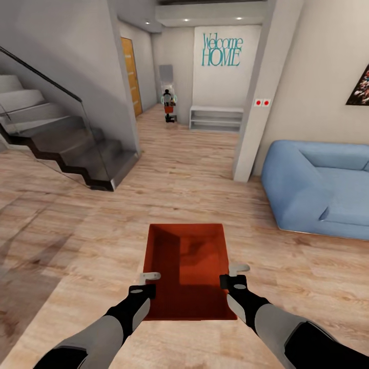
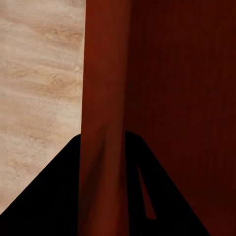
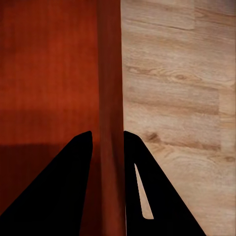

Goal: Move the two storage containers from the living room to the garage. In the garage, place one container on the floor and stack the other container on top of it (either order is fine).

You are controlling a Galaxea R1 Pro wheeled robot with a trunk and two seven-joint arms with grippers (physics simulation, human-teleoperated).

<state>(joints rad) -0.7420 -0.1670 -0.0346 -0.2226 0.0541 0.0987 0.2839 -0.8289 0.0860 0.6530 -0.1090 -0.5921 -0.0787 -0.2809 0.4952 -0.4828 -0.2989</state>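
Observation:
An orange-red storage container (image 1: pixel 187 269), open-topped and empty, hangs in front of me above the living room's wood-plank floor (image 1: pixel 77 246). My left gripper (image 1: pixel 148 281) is shut on its left wall, and my right gripper (image 1: pixel 234 273) is shut on its right wall. In the left wrist view the thin red wall (image 2: pixel 105 98) runs between the dark fingers of the left gripper (image 2: pixel 103 145). The right wrist view has the other wall (image 3: pixel 110 73) pinched in the right gripper (image 3: pixel 108 140). The garage is out of view.
A dark staircase with a glass rail (image 1: pixel 66 143) rises on the left. A blue sofa (image 1: pixel 318 184) stands right, nearer than a white pillar (image 1: pixel 256 102). A hallway runs ahead to a white low shelf (image 1: pixel 216 118) and an oak door (image 1: pixel 131 77).

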